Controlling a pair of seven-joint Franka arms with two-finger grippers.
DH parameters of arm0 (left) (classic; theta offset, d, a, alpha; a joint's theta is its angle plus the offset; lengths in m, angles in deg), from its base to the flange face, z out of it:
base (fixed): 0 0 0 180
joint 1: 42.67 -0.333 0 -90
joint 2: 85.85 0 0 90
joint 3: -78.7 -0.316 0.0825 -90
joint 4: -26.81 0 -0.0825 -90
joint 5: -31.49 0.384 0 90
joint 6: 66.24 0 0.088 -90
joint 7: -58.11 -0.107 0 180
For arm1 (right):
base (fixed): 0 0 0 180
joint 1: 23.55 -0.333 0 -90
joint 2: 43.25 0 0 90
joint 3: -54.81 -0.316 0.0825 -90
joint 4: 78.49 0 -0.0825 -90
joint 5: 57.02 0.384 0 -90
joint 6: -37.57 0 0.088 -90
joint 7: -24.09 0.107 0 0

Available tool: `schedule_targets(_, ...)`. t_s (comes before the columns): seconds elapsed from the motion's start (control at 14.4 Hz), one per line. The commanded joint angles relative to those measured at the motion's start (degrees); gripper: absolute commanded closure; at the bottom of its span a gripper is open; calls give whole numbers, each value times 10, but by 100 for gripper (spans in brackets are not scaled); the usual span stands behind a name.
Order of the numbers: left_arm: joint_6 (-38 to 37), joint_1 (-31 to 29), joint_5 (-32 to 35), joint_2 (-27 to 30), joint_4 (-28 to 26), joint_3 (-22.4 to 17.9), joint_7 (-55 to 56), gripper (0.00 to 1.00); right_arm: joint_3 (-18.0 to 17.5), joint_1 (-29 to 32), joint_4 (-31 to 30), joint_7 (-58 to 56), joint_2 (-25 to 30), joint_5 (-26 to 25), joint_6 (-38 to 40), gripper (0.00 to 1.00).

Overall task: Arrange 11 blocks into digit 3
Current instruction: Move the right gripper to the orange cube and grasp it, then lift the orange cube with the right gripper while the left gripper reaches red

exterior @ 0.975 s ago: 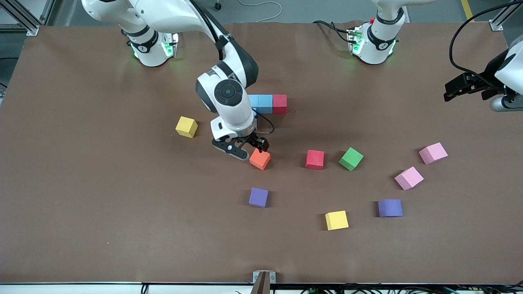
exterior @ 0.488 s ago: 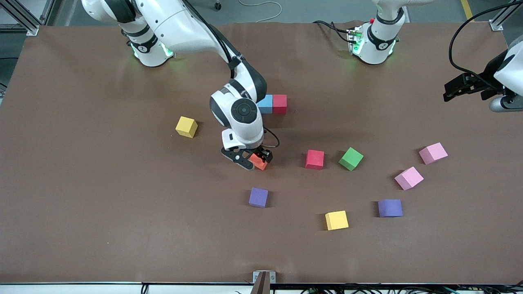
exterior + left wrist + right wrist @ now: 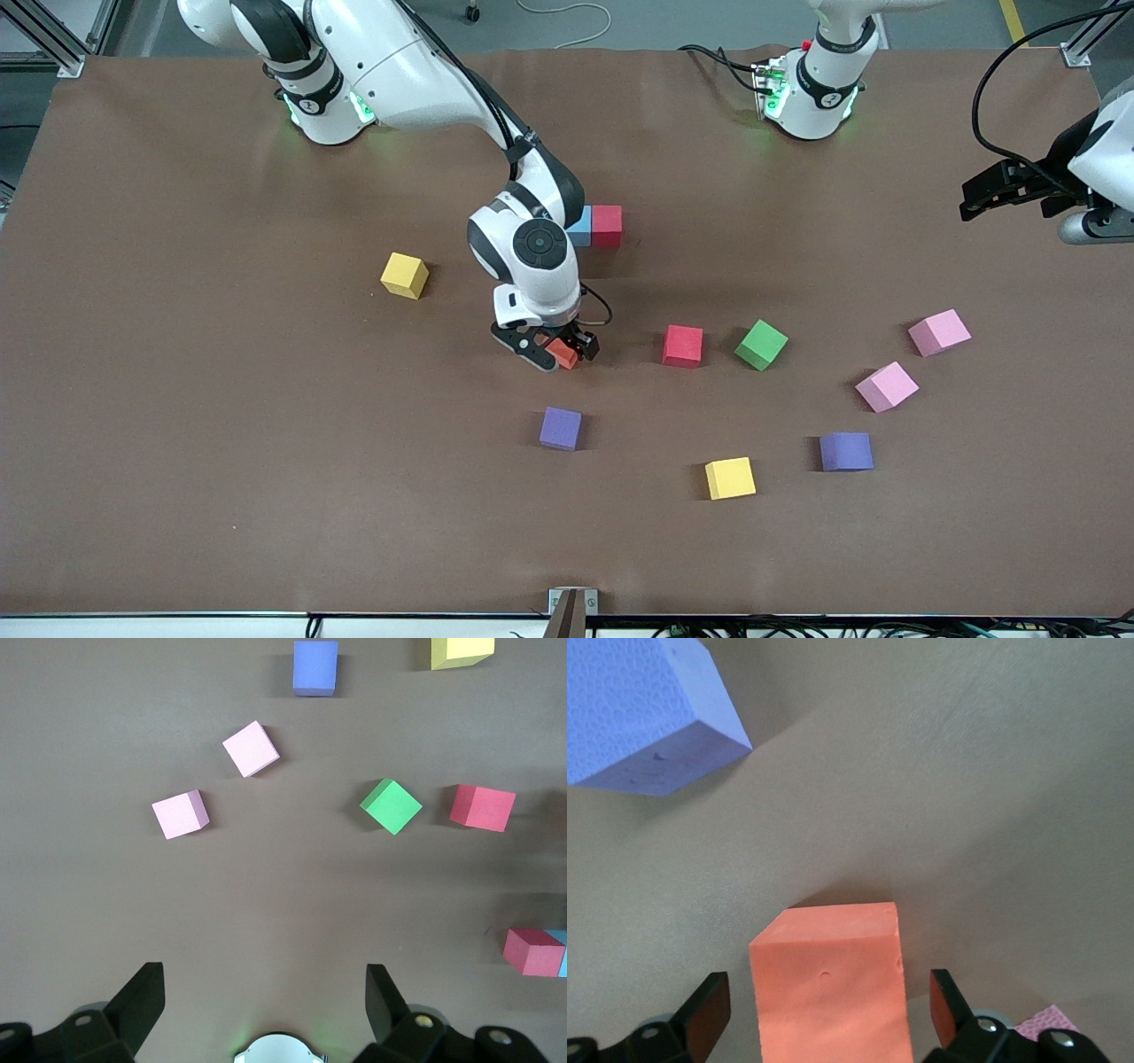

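Right end effector [image 3: 558, 348] lowered, now straddling orange block [image 3: 563, 354] (fingers apart).

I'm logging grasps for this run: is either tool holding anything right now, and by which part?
Nothing is held yet. The right tool straddles the orange block with fingers apart; the left tool waits open.

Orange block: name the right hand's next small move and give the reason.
Probably close the fingers. The right hand is down at the orange block, which sits between its open fingers with gaps on both sides, so nothing grips it yet. The left hand waits, open, over the table's end.
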Motion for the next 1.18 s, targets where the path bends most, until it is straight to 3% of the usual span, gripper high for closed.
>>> schedule_targets(0.0,16,-4,-2,9,-18,2,-10,0,-1,-3,13,14,-14,-26,-5,14)
schedule_targets(0.14,18,-4,-2,7,-19,2,-10,0,-2,-5,13,17,-13,-36,-5,42)
schedule_targets(0.28,27,-4,-2,6,-24,3,-10,0,-2,-4,13,19,-11,-32,-2,86)
schedule_targets(0.35,33,-4,-2,6,-27,3,-10,0,-2,-1,13,11,-10,-36,0,98)
schedule_targets(0.7,52,-3,-2,5,-42,6,-9,0,-3,17,-7,-168,14,-39,2,98)
schedule_targets(0.84,76,0,-3,0,-52,6,-4,0,-7,21,-43,-225,39,-36,-3,98)
schedule_targets(1.11,118,4,-7,-45,-48,25,2,0,-20,20,-100,-267,74,-35,-9,98)
